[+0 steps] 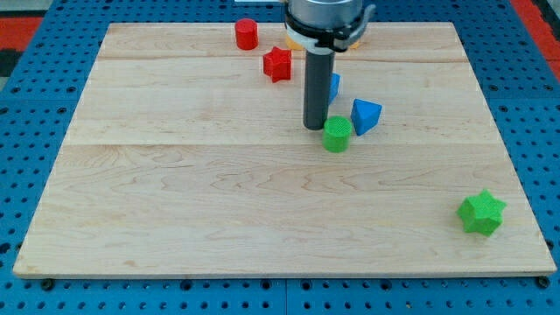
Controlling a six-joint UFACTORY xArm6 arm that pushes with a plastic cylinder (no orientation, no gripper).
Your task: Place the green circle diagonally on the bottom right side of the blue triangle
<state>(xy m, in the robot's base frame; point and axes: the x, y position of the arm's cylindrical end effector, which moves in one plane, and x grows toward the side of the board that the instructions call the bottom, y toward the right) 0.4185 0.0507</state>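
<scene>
The green circle (337, 135) sits near the board's middle, just to the lower left of the blue triangle (366, 115) and almost touching it. My tip (314, 127) rests on the board right at the green circle's upper left edge. A second blue block (333, 85) shows behind the rod, partly hidden by it.
A red circle (247, 34) and a red star (277, 64) lie near the view's top. A yellow block (291, 42) peeks out by the arm at the top. A green star (481, 213) sits at the lower right. The wooden board (175, 192) ends in blue pegboard all round.
</scene>
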